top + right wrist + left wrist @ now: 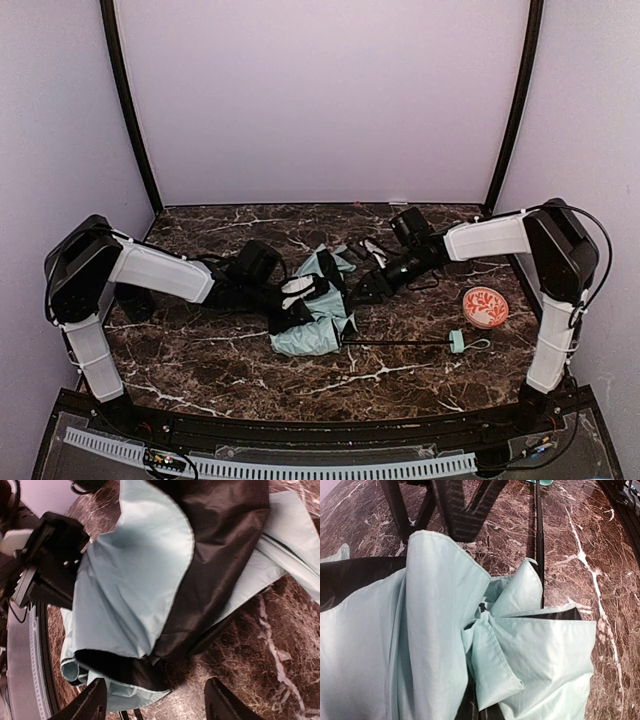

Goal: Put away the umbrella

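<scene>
Because the pale mint-green folding umbrella with black lining [440, 630] fills a little over half of the left wrist view, the fingers of the left pincer [300, 293] are hidden under the bunched cloth. I cannot tell whether it is closed on that cloth. From above it sits pressed into the left side of the crumpled canopy. The canopy is also cut off at the edges of both wrist views. The right pincer [156, 684] stands wide open, its 2 black fingers [92, 702] well apart at the bottom of its own view, gripping nothing. The lower hem of the fabric lies just in front of the gap, and the black body of the left pincer shows at the far side of the cloth. Seen from above, the umbrella lies collapsed in the middle of the dark brown marble-patterned tabletop [250, 380], between the 2 pincers. Its thin black shaft [400, 343] runs rightward along the tabletop to the small mint handle [456, 341], whose strap is barely discernible. Right of the canopy, apart from it, sits a round orange-red dish with a white pattern [486, 307]; the pattern is too small to read.
</scene>
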{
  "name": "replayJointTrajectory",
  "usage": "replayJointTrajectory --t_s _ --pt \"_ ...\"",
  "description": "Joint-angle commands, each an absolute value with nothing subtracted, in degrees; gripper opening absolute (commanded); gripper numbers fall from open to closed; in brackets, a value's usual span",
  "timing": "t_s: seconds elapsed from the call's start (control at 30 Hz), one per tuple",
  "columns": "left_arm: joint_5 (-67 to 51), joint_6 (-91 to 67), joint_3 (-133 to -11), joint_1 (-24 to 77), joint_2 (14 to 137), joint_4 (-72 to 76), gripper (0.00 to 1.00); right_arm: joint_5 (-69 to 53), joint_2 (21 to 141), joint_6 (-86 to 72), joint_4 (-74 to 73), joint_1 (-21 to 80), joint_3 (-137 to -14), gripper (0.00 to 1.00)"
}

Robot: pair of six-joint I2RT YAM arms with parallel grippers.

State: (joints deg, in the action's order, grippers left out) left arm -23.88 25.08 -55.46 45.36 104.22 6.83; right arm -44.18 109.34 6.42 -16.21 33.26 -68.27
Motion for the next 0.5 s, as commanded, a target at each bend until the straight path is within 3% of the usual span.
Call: replayJointTrajectory --t_s 0.0,0.13,0.23,0.37,0.47 --pt "-24.11 26.66 -53.88 45.27 102.35 1.37 0.0 -36.23 109.4 -2.87 -7.64 33.87 -68.7 0.71" --pt "-23.46 27.23 -53.88 45.26 101.18 0.92 0.0 -36.5 114.78 -7.25 -4.39 34.28 -78.53 0.8" --pt "-22.96 27.25 -53.95 45.26 100.57 0.96 0.0 -37.52 119.75 -10.97 -1.75 35.75 -82.96 0.77" --pt "-22.57 27.37 -54.36 45.26 99.18 1.39 0.0 -39.24 124.94 -9.07 -5.65 39.46 -84.74 0.65" --pt "-23.54 27.42 -56.0 45.35 97.58 1.16 0.0 -40.7 127.36 -8.85 -6.09 40.96 -84.6 0.36"
